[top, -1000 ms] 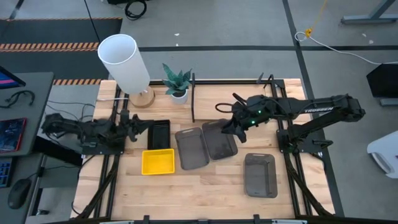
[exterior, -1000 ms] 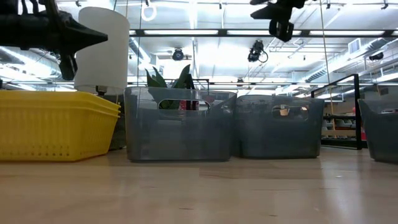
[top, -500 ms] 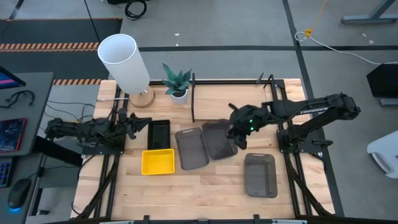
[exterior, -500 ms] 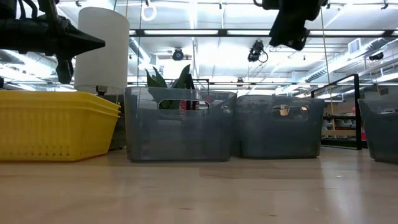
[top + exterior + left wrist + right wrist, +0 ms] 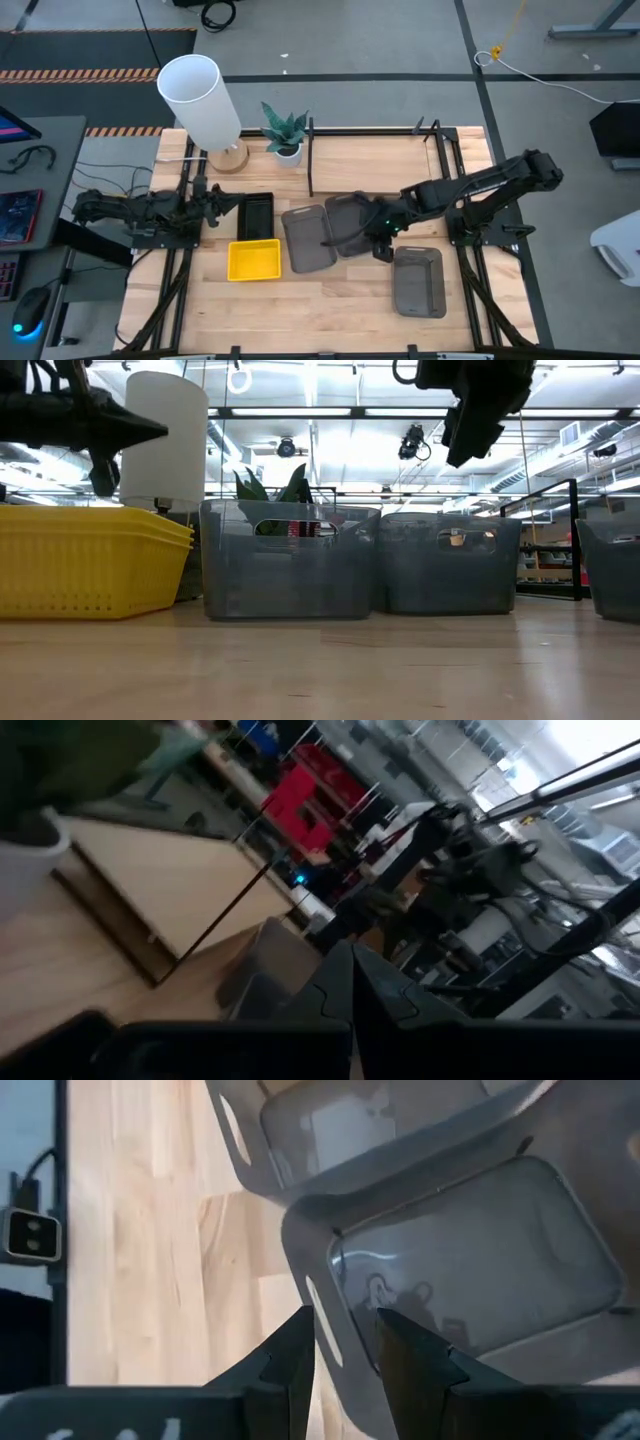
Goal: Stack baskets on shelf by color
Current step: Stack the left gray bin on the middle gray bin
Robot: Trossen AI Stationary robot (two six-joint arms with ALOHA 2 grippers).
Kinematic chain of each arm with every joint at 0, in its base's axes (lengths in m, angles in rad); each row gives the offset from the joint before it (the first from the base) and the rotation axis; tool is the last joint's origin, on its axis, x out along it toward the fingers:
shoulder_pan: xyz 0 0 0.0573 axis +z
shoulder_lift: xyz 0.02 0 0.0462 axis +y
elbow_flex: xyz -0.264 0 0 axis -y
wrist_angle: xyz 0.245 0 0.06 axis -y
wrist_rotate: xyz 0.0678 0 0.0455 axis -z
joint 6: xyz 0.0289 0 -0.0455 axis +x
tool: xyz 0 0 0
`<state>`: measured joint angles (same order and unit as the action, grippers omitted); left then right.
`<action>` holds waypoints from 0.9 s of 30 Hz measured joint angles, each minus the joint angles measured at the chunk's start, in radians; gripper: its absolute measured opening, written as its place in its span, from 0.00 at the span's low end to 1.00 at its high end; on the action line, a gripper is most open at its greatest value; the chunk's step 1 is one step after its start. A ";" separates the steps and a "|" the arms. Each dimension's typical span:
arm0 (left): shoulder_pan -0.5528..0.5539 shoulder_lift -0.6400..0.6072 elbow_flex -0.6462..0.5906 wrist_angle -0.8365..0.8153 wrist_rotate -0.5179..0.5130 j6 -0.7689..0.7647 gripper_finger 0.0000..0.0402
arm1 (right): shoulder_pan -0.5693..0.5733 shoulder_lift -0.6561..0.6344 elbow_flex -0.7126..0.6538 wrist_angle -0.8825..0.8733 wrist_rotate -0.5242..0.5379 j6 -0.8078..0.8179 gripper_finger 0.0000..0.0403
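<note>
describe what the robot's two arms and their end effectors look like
Both arms are dark, nearly black, with jointed tubular links. The right arm carries pale lettering along its link and a small green light near the wrist. The left arm has loose black cables at its base. The right end effector has two flat dark fingers with angular tips.

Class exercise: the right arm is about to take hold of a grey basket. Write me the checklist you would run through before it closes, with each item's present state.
1. Right gripper fingers apart: ok.
2. Fingers straddle the short wall of the middle grey basket: not yet, they are still above the rim, lined up over the wall in the right wrist view.
3. That basket separate from its neighbour: not ok, rims overlap.
4. Left gripper shut, waiting beside the black basket: ok.
5. Yellow basket out of the way: ok.
6. Shelf space free: cannot tell.
</note>
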<state>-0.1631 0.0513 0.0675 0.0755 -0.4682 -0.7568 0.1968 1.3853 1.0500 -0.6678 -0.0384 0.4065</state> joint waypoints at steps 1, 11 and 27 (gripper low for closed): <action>0.000 0.000 -0.012 -0.001 -0.001 -0.010 0.00 | 0.002 0.004 0.000 -0.005 0.001 -0.006 0.28; -0.003 0.013 -0.058 0.016 0.000 -0.043 0.00 | 0.007 0.021 0.000 -0.061 -0.059 -0.083 0.40; -0.005 0.014 -0.059 0.009 0.002 -0.034 0.05 | 0.037 0.021 0.000 -0.069 0.076 -0.190 0.58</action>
<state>-0.1677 0.0650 0.0090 0.0846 -0.4664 -0.7911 0.2340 1.4067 1.0499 -0.7364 0.0380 0.2169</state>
